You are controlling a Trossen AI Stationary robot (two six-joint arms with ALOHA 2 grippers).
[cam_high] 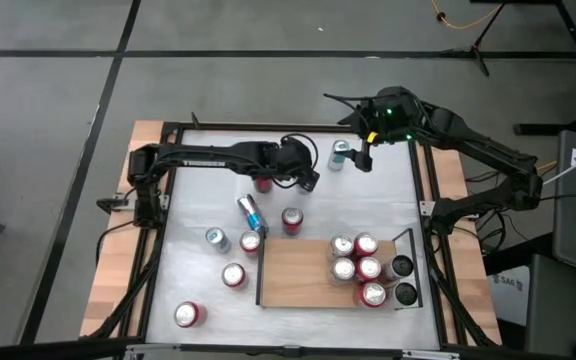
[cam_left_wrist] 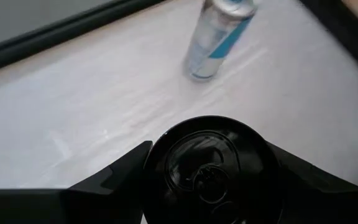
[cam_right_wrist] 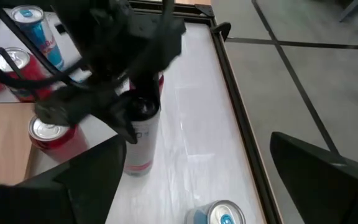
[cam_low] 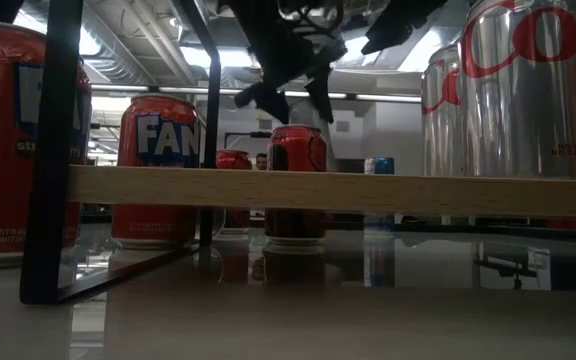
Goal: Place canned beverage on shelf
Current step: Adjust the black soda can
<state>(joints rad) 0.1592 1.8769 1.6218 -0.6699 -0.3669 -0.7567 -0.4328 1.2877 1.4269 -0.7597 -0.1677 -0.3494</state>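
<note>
My left gripper (cam_high: 306, 178) is shut on an upright can with a black top (cam_left_wrist: 209, 167) and a white and red body (cam_right_wrist: 140, 140), at the far middle of the table. The wooden shelf (cam_high: 293, 272) lies at the near right and bears several red cans (cam_high: 358, 265) at its right end. In the low view the shelf shows as a board (cam_low: 318, 190). My right gripper (cam_high: 362, 152) is open and empty. It hovers beside a standing silver-blue can (cam_high: 339, 155), which also shows in the right wrist view (cam_right_wrist: 219, 214). My left gripper pinches the can's upper end between its two fingers (cam_left_wrist: 126, 168), one on each side just below the black rim (cam_right_wrist: 143, 111). The fingers come from above, slanting from the table's left. The can stands upright; I cannot tell whether its base touches the table.
Loose cans stand on the white tabletop: red ones (cam_high: 292, 220) (cam_high: 251, 243) (cam_high: 233, 275) (cam_high: 189, 314) (cam_high: 263, 183) and a silver one (cam_high: 216, 239). A blue can (cam_high: 251, 211) lies on its side. Two black-topped cans (cam_high: 403, 280) stand on the shelf, just inside its right rail.
</note>
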